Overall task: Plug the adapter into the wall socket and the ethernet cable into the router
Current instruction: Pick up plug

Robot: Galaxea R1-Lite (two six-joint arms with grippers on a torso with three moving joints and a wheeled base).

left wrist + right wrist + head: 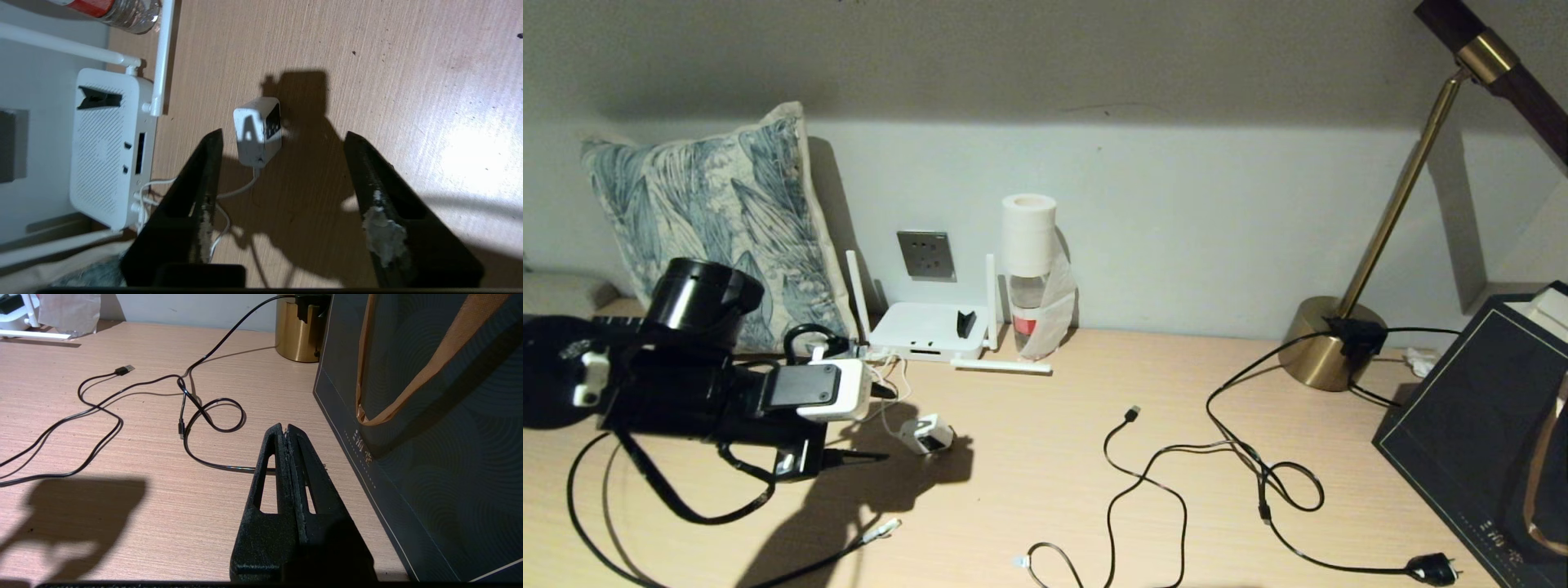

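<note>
Desk surface [1029, 457] of pale wood fills the scene, seen from above and in front. Nearest, at the left edge, the ethernet cable [768, 576], thick and black, loops across the wood and ends in a small clear clip connector. To its right a thinner black USB cable [1123, 482] snakes toward the middle, and a black cord with a black plug [1433, 569] lies near the right corner. The right gripper [287, 428] hangs still above the desk at the near right beside a dark paper bag [429, 416], its jaws pressed together on nothing. Farther in on the left, the left gripper [282, 136] hovers over the desk with its jaws spread wide and holding nothing. The adapter [927, 434], a small white box with a dark face, lies on the wood just beyond the fingertips, between their lines, untouched; its thin white cord runs back to the router [923, 329]. That flat white box sits against the far wall with upright antennas. Directly above it on the wall is the wall socket [925, 255], grey and square. A clear bottle [1029, 269] stands right of the router, a leaf-patterned cushion [719, 212] leans at far left, and a brass lamp [1331, 343] stands at far right.
</note>
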